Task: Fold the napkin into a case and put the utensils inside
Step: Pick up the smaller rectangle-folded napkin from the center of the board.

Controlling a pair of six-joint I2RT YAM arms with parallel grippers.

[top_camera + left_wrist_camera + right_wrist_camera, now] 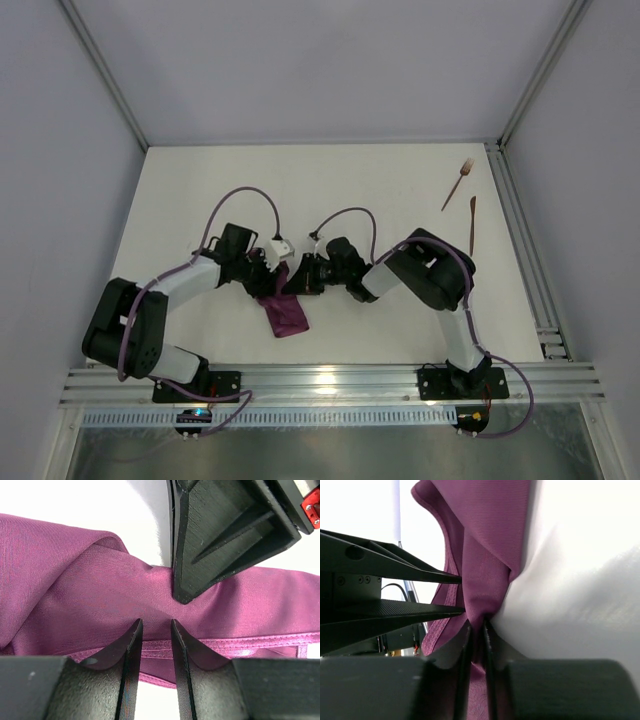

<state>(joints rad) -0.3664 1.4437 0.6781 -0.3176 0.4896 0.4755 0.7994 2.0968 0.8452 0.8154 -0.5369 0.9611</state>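
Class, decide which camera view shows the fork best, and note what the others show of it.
The top view: the fork lies whole at the far right, beside the knife. Neither wrist view shows it; the napkin fills part of both.

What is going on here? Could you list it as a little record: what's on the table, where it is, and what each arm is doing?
napkin: plum-purple cloth, bunched mid-table, not yet a case
left jaws: parted at a fold of the napkin
right jaws: closed on the napkin, facing the left jaws
fork: far right of the table, apart from the cloth
knife: beside the fork, slightly nearer the arms, untouched
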